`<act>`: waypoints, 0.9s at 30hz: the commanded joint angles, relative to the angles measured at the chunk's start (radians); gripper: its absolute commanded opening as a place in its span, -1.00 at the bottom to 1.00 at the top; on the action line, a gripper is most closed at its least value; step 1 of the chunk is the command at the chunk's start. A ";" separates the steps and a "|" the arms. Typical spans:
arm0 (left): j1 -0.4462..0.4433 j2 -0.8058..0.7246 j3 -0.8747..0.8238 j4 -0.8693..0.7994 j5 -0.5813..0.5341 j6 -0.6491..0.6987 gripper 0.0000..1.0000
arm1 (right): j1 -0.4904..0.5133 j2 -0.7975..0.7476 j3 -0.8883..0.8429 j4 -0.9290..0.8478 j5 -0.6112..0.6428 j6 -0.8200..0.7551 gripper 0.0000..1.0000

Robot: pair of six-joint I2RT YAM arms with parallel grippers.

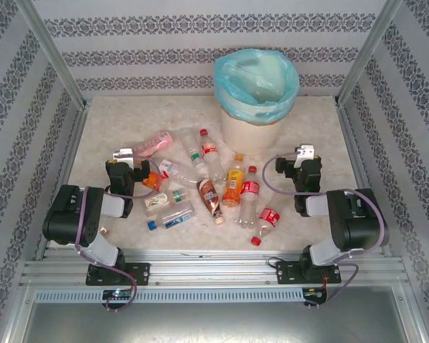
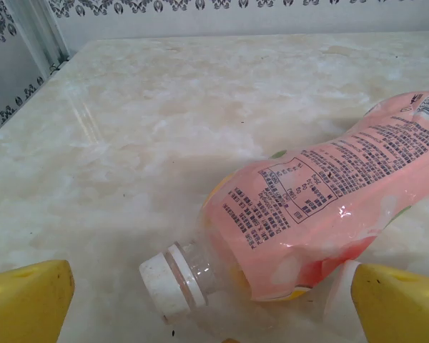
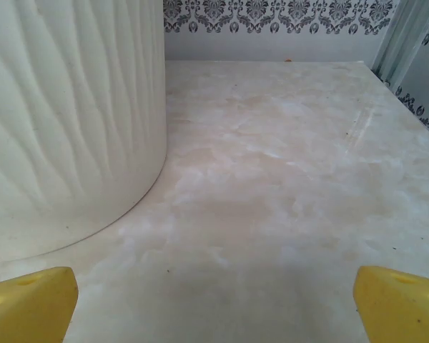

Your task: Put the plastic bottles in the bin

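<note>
Your left pincer [image 2: 214,307] stands wide open and empty, its yellow tips either side of the white-capped neck of the pink-labelled, crumpled plastic bottle [image 2: 322,207] lying on the pale marbled tabletop [image 2: 164,128]. If you close on the narrow neck, the soft bottle may pivot or squirt out. The other plastic bottles [image 1: 214,186] lie heaped just beside it, so a low sweep could scatter them. Your right pincer [image 3: 214,307], also open and empty, sits near the wall of the cream ribbed bin [image 3: 64,121], so a leftward swing could knock it. There is open room right of the bin. Keep clear of the metal side rail [image 1: 64,171].
</note>
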State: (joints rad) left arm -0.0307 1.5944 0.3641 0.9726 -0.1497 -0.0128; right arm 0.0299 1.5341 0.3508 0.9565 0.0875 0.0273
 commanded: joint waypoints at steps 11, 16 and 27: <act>0.009 -0.006 0.007 0.000 0.010 -0.009 1.00 | -0.002 -0.003 0.018 0.005 -0.025 0.000 0.96; 0.009 -0.007 0.007 0.002 0.010 -0.007 1.00 | -0.012 -0.003 0.022 -0.001 -0.034 0.010 0.96; 0.009 -0.006 0.007 0.002 0.010 -0.007 1.00 | -0.013 -0.002 0.020 0.001 -0.035 0.010 0.96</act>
State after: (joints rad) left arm -0.0307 1.5944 0.3641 0.9726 -0.1497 -0.0128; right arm 0.0277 1.5341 0.3519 0.9527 0.0692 0.0277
